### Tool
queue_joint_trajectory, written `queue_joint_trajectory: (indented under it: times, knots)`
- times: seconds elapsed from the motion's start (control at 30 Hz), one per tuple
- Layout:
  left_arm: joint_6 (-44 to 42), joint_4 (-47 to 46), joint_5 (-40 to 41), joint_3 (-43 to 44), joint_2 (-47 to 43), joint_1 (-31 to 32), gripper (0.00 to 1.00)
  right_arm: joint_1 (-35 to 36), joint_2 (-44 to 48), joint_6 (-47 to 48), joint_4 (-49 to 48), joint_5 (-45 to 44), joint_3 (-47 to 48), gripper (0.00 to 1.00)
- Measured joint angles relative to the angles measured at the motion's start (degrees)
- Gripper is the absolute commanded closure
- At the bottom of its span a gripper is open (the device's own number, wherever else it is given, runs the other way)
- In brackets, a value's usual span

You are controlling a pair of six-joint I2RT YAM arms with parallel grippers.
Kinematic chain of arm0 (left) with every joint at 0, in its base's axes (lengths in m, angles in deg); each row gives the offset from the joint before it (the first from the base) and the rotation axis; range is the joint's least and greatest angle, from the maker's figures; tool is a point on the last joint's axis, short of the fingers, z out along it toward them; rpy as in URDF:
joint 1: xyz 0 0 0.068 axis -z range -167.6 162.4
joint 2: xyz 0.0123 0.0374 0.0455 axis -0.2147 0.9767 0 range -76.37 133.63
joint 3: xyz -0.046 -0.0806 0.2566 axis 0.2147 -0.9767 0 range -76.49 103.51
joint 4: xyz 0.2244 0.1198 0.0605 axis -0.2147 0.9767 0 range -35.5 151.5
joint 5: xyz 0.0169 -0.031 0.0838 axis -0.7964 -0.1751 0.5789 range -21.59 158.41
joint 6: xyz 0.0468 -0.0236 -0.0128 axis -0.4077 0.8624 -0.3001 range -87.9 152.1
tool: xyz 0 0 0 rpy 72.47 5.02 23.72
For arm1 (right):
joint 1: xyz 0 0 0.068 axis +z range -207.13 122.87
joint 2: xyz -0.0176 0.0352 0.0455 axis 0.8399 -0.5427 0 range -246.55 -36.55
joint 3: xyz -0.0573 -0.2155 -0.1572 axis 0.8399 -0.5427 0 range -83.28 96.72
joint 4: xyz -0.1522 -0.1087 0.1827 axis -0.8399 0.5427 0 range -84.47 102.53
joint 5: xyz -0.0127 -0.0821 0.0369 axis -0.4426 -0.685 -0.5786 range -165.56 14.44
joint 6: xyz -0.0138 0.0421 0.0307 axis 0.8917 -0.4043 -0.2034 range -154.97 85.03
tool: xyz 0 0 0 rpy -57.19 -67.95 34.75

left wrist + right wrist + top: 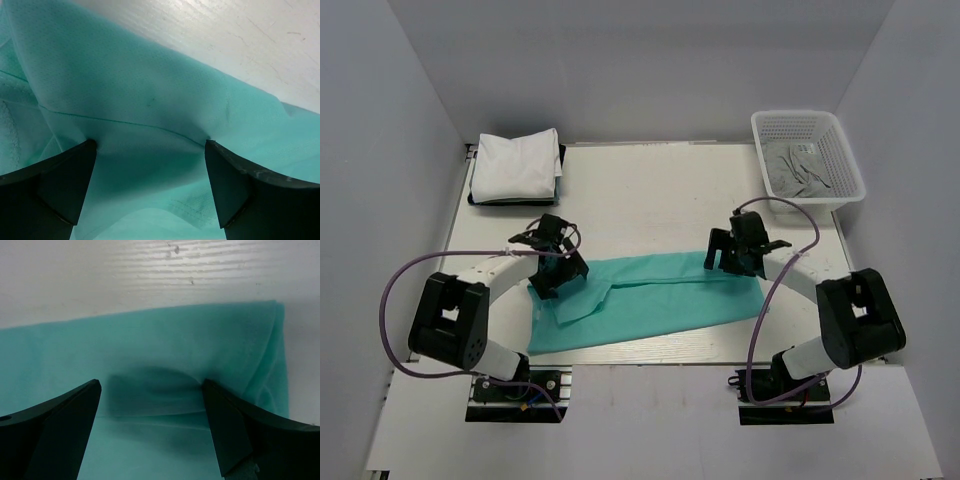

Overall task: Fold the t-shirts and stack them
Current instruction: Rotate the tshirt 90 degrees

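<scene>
A teal-green t-shirt [650,300] lies folded lengthwise into a long strip across the near half of the table. My left gripper [552,277] stands open over the strip's left end, its black fingertips [75,170] spread wide just above the cloth [140,95], gripping nothing. Over the right end my right gripper [732,262] is open too, its fingers [225,415] straddling the teal cloth [165,350] near a folded edge. Folded white t-shirts [516,165] sit stacked at the far left corner.
A white plastic basket [807,152] holding grey-white cloth stands at the far right corner. The white stack rests on a dark tray [478,198]. Grey walls enclose the white table [650,195] on three sides.
</scene>
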Motion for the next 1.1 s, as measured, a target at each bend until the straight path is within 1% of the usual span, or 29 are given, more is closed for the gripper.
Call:
queue_joint_trajectory:
  times: [0.07,0.13,0.2,0.27,0.33,0.4,0.43,0.47,0.57,0.6,0.63,0.67,0.77,0.87,0.93,1.0,1.1]
  knots:
    - [0.0,0.5,0.0,1.0,1.5,0.0,0.00,0.0,1.5,-0.5,-1.1,0.2,-2.7,0.10]
    - [-0.2,1.9,0.1,4.1,5.0,0.0,0.00,0.3,3.5,-0.9,-2.3,1.0,-5.0,0.10]
    - [-0.5,3.3,0.2,8.9,9.8,0.0,0.00,0.6,5.4,-1.2,-4.0,1.8,-7.2,0.10]
    - [-1.3,6.0,0.8,16.0,16.0,0.0,0.00,1.6,6.7,-1.1,-5.3,2.3,-8.8,0.10]
    - [-2.8,9.4,1.6,27.0,24.6,0.0,0.00,3.4,7.5,-0.9,-5.7,2.9,-9.6,0.10]
    - [-4.8,11.4,2.0,40.4,33.4,0.1,0.00,6.3,8.6,-0.5,-5.6,3.9,-10.3,0.10]
    - [-5.7,12.1,2.1,47.9,38.3,0.3,0.00,7.8,9.2,-0.2,-5.4,4.6,-10.8,0.10]
    - [-6.7,12.9,1.8,58.4,44.7,0.4,0.00,9.7,10.3,0.1,-5.4,5.7,-11.5,0.10]
    - [-9.0,9.4,-1.2,85.5,61.1,0.8,0.00,15.5,13.2,0.0,-4.8,9.0,-13.6,0.10]
    - [-9.5,5.7,-3.0,92.7,66.1,1.0,0.00,17.3,13.8,0.0,-4.5,10.1,-14.0,0.10]
    - [-9.8,2.1,-4.8,96.1,68.8,1.1,0.00,19.2,14.1,-0.1,-4.5,11.3,-14.3,0.10]
    - [-9.7,-2.4,-6.9,96.8,70.2,1.3,0.00,20.9,14.0,-0.2,-4.8,12.2,-14.3,0.10]
    - [-7.4,-14.1,-12.6,94.5,71.6,1.9,0.00,25.6,11.7,-0.1,-6.4,15.5,-13.5,0.10]
    - [-3.6,-21.3,-17.8,101.7,78.3,3.0,0.00,29.4,7.5,0.7,-8.5,19.8,-11.0,0.10]
    - [-1.0,-28.2,-21.1,101.8,80.4,3.6,0.00,31.5,5.6,1.5,-10.1,22.2,-10.2,0.10]
    - [0.9,-32.6,-23.0,100.6,80.9,4.0,0.00,33.7,4.3,2.1,-11.3,24.3,-9.8,0.10]
    - [2.0,-35.3,-24.6,100.3,81.4,4.8,0.00,36.5,2.0,3.2,-12.5,26.5,-8.5,0.10]
